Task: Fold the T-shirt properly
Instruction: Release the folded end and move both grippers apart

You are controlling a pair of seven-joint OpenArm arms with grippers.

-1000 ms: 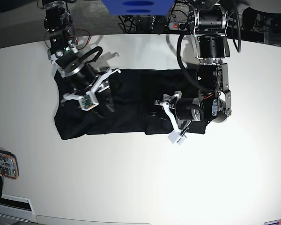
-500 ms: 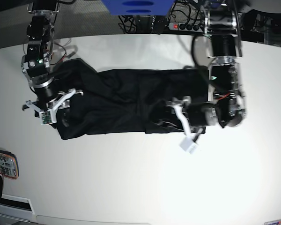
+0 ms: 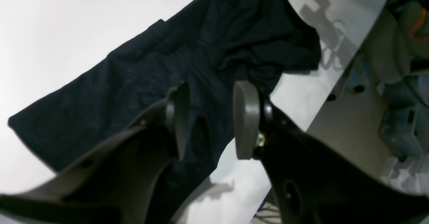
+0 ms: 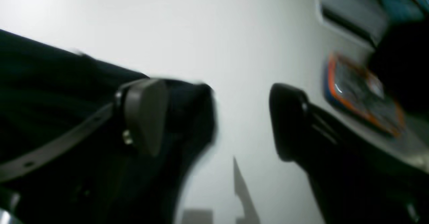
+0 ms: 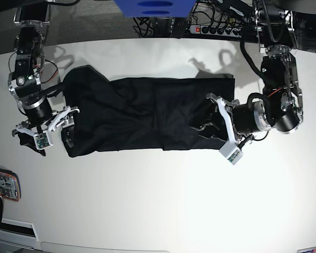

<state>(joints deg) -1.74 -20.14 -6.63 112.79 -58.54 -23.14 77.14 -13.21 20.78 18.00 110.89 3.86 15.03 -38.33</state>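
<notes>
Base view: the T-shirt (image 5: 147, 113) lies as a long black band across the middle of the white surface (image 5: 163, 205), sides apparently already folded in, so it looks staged for a lengthwise fold. Right end effector (image 5: 42, 126) sits at the band's end on this view's left, partly off the cloth edge; left end effector (image 5: 224, 126) sits over the opposite end. One arm per end makes sense for lifting both ends evenly. A phone-like object (image 5: 2, 184) with an orange rim lies at the surface's edge, well apart from the shirt. Left wrist view: left end effector (image 3: 209, 117) is released, fingers (image 3: 246, 117) apart with T-shirt (image 3: 150, 73) fabric visible beneath and between them, nothing pinched; the far end of the cloth is rumpled. Right wrist view, blurred: right end effector (image 4: 214, 117) has jaws spread wide, one finger (image 4: 144, 113) over the T-shirt (image 4: 50, 110) corner, the other over bare surface (image 4: 201, 33); nothing is held. Judgement: both are between grasps, and that rumpled end needs flattening before the next fold.
</notes>
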